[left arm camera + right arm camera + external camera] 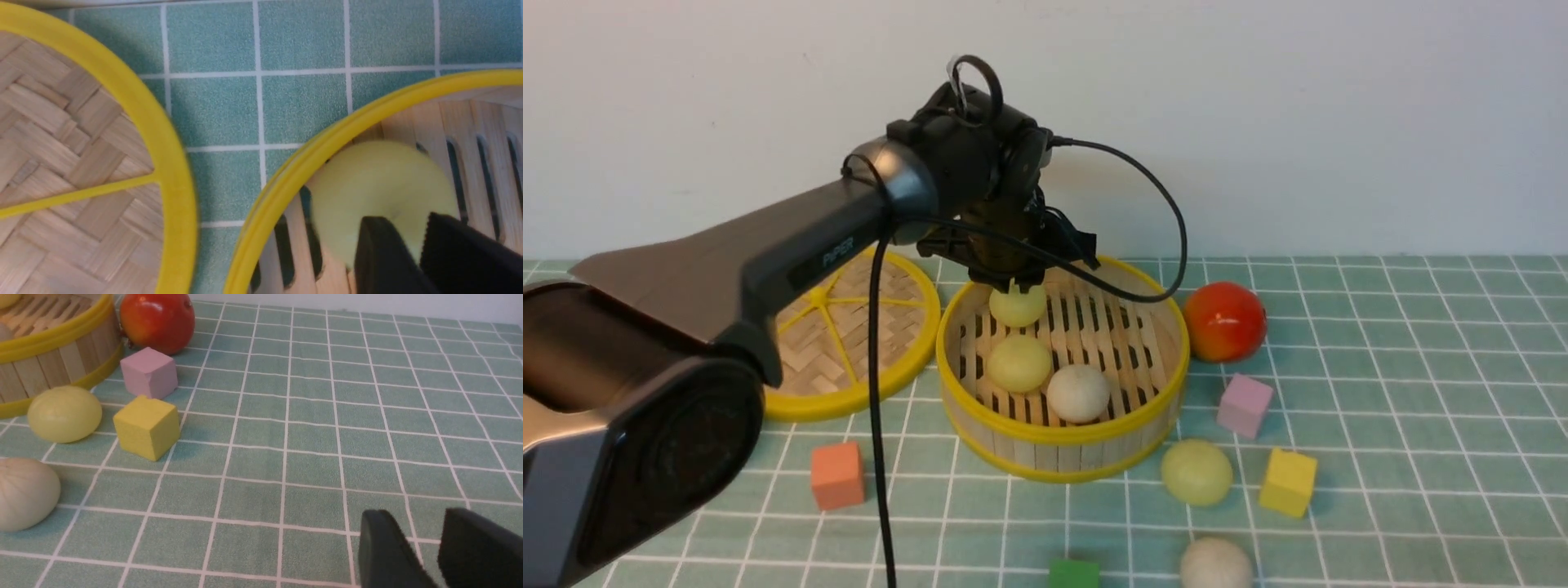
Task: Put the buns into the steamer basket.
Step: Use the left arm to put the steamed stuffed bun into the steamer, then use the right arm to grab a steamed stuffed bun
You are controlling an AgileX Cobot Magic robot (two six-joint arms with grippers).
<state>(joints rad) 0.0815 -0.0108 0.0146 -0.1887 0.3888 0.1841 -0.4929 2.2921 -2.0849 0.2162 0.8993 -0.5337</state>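
The steamer basket [1062,433] stands mid-table. My left gripper [1015,284] is opening above a pale yellow-green bun [1017,306] at the basket's far left side, just inside the rim. In the left wrist view the fingers [404,222] are parted above this bun [367,183] over the slats, beside the yellow rim [327,139]. A second yellow-green bun [1018,363] and an off-white bun [1078,393] lie in the basket. A yellow-green bun [1196,472] and an off-white bun [1215,563] lie on the cloth in front. My right gripper [412,516] is open and empty, low over the cloth.
The flat woven lid [849,327] lies left of the basket. A red-orange fruit [1223,321] sits at its right. Pink [1245,405], yellow [1288,482], orange [837,475] and green [1073,574] cubes are scattered in front.
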